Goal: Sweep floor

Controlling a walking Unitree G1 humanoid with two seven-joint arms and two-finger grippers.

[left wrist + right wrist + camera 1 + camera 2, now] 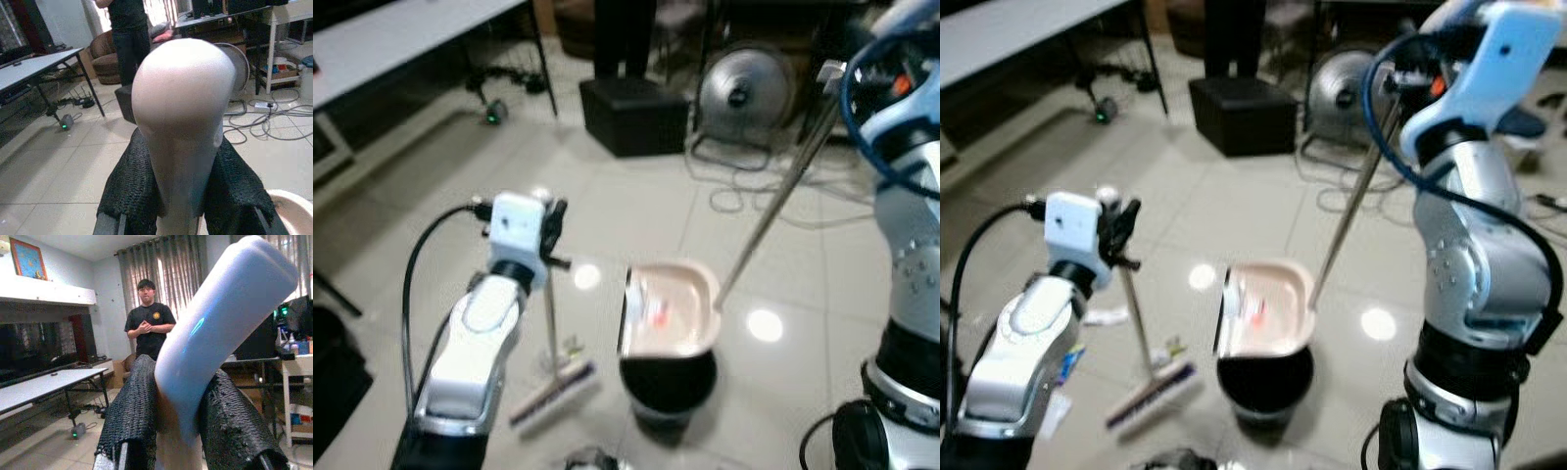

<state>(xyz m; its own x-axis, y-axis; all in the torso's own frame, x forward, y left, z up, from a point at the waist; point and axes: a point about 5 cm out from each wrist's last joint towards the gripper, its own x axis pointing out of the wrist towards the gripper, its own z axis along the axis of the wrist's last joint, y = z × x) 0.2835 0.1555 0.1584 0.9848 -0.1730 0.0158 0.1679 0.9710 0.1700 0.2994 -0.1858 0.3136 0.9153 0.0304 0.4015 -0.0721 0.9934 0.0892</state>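
Broom (553, 387) upright on pale tiled floor (617, 215), thin grey stick, pale bristle head low and tilted; left gripper (183, 196) pinching its rounded top; dustpan (671, 311), pinkish, tipped above black bin (668, 387); right gripper (178, 431) clamped on dustpan's pale blue handle end (225, 328); person (146, 325) standing behind.

Dustpan (671, 311): centre floor, on top of bin (668, 384)
Broom (551, 377): just left of bin, head on floor
Fan (742, 93): far right
Box (631, 115): far, left of fan
Desk (401, 34): far left
Person (146, 325): far, behind box
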